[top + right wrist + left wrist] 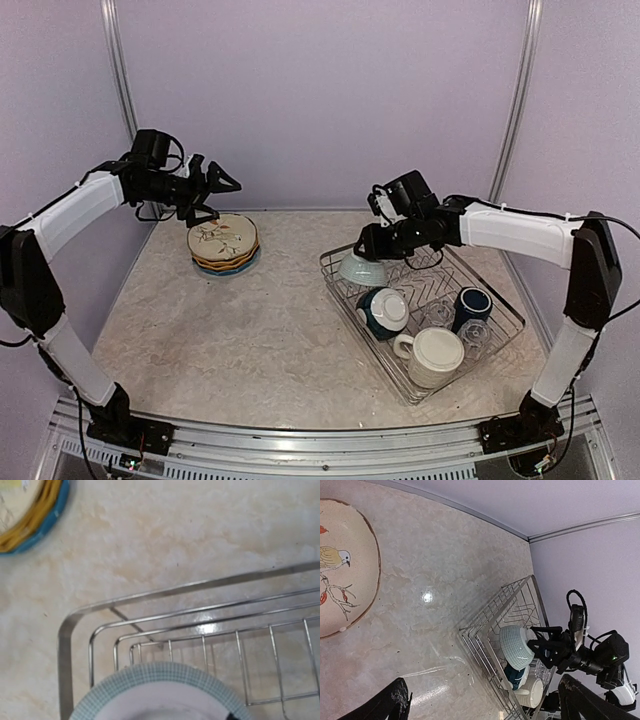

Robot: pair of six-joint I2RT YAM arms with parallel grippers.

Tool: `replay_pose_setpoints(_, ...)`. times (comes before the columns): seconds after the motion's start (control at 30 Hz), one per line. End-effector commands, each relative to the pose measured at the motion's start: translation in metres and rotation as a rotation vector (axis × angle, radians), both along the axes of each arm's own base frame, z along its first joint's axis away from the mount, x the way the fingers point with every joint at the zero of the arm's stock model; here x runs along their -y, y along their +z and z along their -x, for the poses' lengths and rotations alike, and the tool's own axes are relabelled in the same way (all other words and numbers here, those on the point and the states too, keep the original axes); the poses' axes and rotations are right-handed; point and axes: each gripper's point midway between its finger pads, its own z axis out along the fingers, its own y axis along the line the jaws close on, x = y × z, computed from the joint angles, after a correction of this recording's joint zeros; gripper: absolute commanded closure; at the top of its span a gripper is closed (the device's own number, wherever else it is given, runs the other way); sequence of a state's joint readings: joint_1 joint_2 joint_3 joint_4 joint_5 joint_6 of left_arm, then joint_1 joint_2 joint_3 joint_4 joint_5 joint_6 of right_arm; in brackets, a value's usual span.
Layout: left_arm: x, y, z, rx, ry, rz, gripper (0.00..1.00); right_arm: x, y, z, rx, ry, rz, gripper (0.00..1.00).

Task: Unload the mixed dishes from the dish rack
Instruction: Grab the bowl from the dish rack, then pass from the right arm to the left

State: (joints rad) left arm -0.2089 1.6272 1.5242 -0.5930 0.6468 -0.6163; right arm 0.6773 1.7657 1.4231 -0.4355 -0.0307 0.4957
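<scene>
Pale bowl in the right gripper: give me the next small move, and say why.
Probably pass the pale bowl to the left gripper, at the left corner of the dish rack. The right gripper looks shut on the bowl, which hangs tilted above the rack's left corner, so a handover to the left gripper seems to come before setting it down.

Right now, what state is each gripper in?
Left gripper: open, empty, above the plate stack.
Right gripper: closed on the pale bowl.
</scene>
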Motion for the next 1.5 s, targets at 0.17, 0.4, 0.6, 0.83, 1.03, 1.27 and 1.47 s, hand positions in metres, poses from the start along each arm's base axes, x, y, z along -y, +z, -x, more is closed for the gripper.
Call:
replay_pose_setpoints(0.17, 0.041, -0.009, 0.017, -0.022, -0.134, 0.036, 0.01, 0.005, 0.04, -0.011, 0.076, -0.054, -0.342, 0.98)
replay_pose_setpoints(0.4, 0.096, -0.005, 0.052, -0.013, -0.31, 0.135, 0.01, 0.01, 0.052, -0.006, 0.102, -0.07, -0.473, 0.99)
replay_pose_setpoints(0.6, 0.141, -0.004, 0.082, -0.035, -0.39, 0.186, 0.03, 0.02, 0.068, -0.001, 0.129, -0.088, -0.593, 1.0)
replay_pose_setpoints(0.83, 0.19, 0.002, 0.089, -0.16, -0.403, 0.333, 0.09, 0.031, 0.081, 0.007, 0.169, -0.096, -0.668, 1.0)
replay_pose_setpoints(1.03, 0.229, -0.013, 0.086, -0.286, -0.385, 0.439, 0.14, 0.037, 0.085, 0.015, 0.197, -0.082, -0.679, 1.0)
replay_pose_setpoints(1.27, 0.27, -0.023, 0.082, -0.37, -0.421, 0.524, 0.23, 0.04, 0.097, 0.031, 0.239, -0.026, -0.706, 1.0)
replay_pose_setpoints(1.47, 0.289, -0.019, 0.084, -0.371, -0.457, 0.599, 0.36, 0.045, 0.092, 0.044, 0.248, -0.012, -0.728, 1.0)
